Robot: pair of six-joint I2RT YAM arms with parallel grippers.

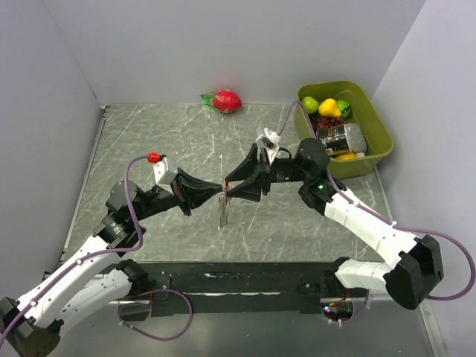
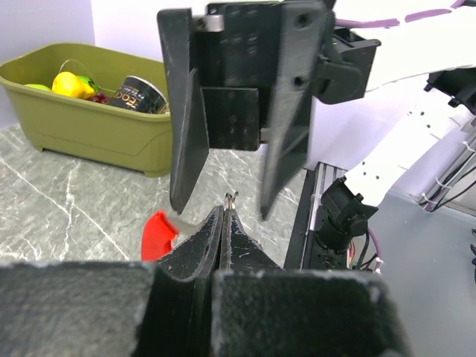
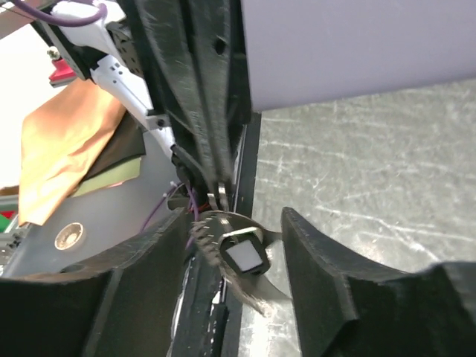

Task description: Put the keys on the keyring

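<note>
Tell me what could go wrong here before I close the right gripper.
1. The left gripper pinches the keyring only at its very fingertips, so a sideways nudge could twist it or make it slip.
2. The open right gripper straddles those tips closely. Closing may clamp them instead of the dark key-like piece.
3. If the grip fails, the keyring would likely drop to the table.

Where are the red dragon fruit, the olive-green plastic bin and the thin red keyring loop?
Red dragon fruit [image 1: 227, 100]: top view, middle of its body.
Olive-green plastic bin [image 2: 97, 132]: left wrist view, on its near wall.
Thin red keyring loop [image 2: 158, 236]: left wrist view, on its red face beside the shut jaws.
</note>
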